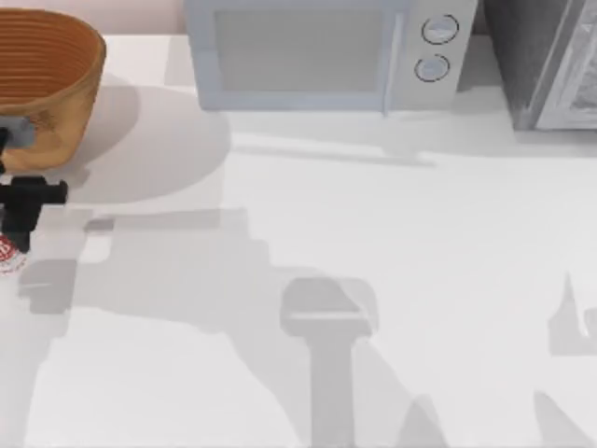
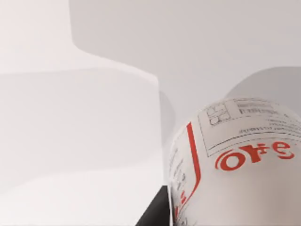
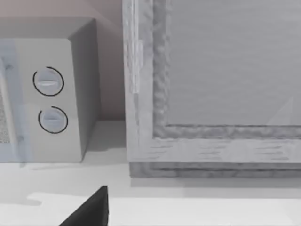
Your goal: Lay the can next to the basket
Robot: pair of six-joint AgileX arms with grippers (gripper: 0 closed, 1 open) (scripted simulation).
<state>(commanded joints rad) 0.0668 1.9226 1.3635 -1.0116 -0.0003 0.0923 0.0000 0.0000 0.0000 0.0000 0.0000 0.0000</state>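
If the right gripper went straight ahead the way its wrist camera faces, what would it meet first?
Probably the grey framed cabinet standing at the back of the table, right of the microwave. Bare tabletop lies before it in the right wrist view. Depth is hard to judge.

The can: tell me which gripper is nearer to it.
Left. The left gripper is at the table's left edge, right over the can, near the basket. The right gripper faces the grey framed cabinet, far away.
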